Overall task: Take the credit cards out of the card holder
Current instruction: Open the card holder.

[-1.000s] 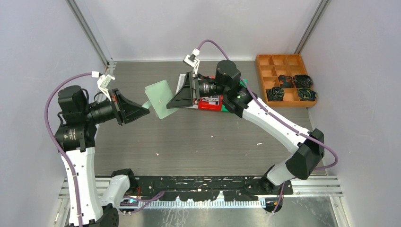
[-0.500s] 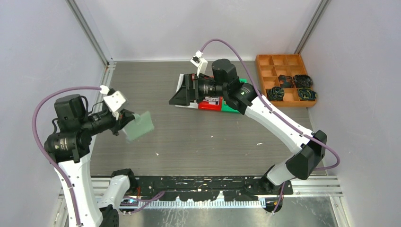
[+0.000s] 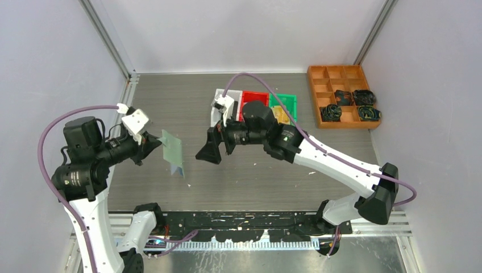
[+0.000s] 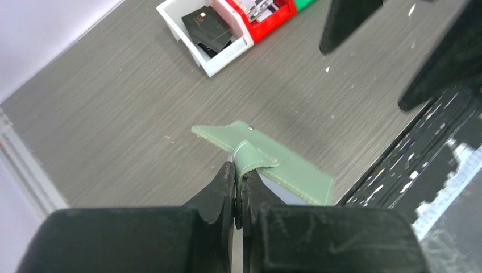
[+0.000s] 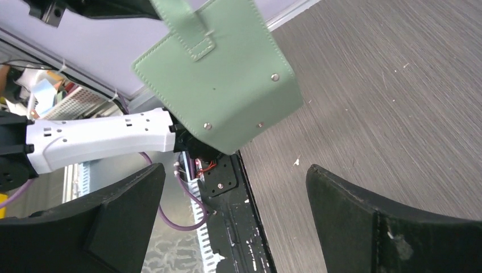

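Holder [image 3: 172,149] hangs pinched in the left gripper [image 4: 239,170], just left of the right gripper [image 3: 208,152], whose jaws gape toward its flat face

Bare bench [image 3: 256,179] is open along the near edge and far-left corner. Bins [image 3: 253,98] crowd the far edge's middle, an orange tray [image 3: 319,74] the far-right corner; the card holder [image 3: 171,149] hangs mid-air toward the left edge.
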### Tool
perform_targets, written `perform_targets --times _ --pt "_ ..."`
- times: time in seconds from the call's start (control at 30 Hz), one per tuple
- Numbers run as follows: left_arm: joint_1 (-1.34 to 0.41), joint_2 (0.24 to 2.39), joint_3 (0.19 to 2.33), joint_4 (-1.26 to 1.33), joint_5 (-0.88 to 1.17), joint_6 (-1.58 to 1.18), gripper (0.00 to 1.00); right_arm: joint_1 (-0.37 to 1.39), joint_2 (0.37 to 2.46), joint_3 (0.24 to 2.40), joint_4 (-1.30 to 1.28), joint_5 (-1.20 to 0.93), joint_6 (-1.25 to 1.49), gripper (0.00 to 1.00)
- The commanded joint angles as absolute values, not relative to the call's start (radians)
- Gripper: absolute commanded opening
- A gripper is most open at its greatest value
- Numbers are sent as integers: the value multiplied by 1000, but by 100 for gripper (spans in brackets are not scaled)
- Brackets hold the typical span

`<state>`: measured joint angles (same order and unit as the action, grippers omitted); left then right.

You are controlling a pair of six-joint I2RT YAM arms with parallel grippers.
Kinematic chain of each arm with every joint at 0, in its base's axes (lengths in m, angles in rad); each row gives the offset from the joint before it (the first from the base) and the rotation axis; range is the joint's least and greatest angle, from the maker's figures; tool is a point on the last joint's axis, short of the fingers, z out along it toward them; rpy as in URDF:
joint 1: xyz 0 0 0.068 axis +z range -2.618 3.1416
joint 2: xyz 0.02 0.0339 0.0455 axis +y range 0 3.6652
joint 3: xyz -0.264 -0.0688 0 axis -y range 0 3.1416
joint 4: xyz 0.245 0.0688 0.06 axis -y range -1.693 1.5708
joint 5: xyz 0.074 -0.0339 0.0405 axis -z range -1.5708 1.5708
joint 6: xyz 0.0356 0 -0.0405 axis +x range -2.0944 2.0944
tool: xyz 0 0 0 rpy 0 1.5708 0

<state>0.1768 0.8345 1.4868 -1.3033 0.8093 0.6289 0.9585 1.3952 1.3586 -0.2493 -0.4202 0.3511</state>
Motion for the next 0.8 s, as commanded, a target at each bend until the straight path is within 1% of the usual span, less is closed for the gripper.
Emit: perform_targets --times 0.0,0.2,0.37,0.43,0.6,0.77 --pt "178 824 1461 -1132 780 311 0 1019 1308 1305 -55 -272 297 100" --pt "179 842 1450 -1050 687 45 0 1183 1327 1309 -21 -45 131 99" --pt "179 847 1459 -1035 591 -60 0 1290 1423 1348 65 198 119 99" --pt "179 835 1450 -1014 558 -96 0 1332 1463 1355 107 264 102 100" --pt "177 822 1441 -989 517 -172 0 1437 1571 1396 196 451 -20 99" --pt "178 826 1442 -984 526 -209 0 1478 1692 1478 271 622 -159 99"
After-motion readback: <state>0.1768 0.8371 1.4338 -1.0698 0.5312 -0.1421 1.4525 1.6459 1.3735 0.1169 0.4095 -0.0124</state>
